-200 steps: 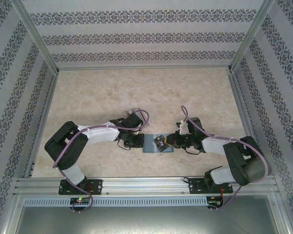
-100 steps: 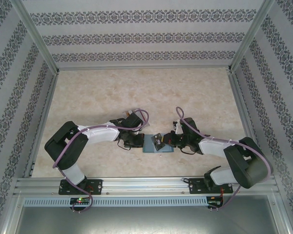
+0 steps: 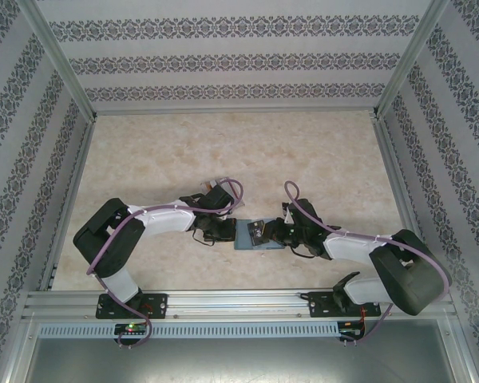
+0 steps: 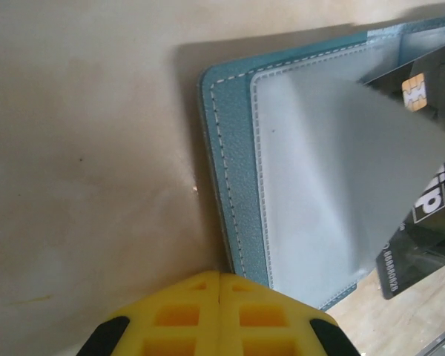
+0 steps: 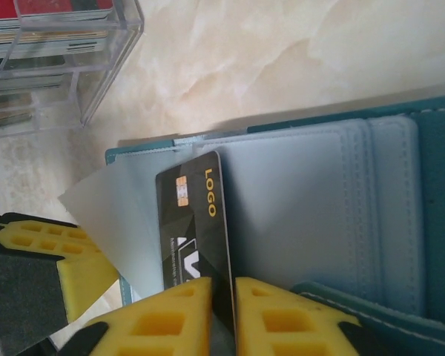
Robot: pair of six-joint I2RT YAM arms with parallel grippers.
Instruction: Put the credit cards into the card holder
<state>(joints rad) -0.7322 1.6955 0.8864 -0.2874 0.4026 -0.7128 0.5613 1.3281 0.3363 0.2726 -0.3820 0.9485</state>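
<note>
The teal card holder point(image 3: 250, 238) lies open on the table between my two grippers. A black credit card point(image 5: 193, 222) with a gold chip and "LOGO" leans over its pale inside, its far end at a translucent flap point(image 4: 334, 170). My right gripper point(image 5: 223, 311) has this card between its yellow fingers. The jaws stand slightly parted, with a thin gap beside the card. My left gripper point(image 4: 220, 285) is shut on the holder's left edge point(image 4: 226, 200). The card point(image 4: 430, 200) pokes out from under the flap.
A clear plastic box point(image 5: 59, 52) holding more cards stands just behind the holder. Both arms crowd the table's near middle point(image 3: 247, 231). Patterned walls and metal rails point(image 3: 239, 299) close in the workspace. The far half of the marble top point(image 3: 239, 152) is bare.
My right gripper has slid left with the black card, carrying it over the holder. Its jaws have eased slightly apart. The left gripper has held still.
</note>
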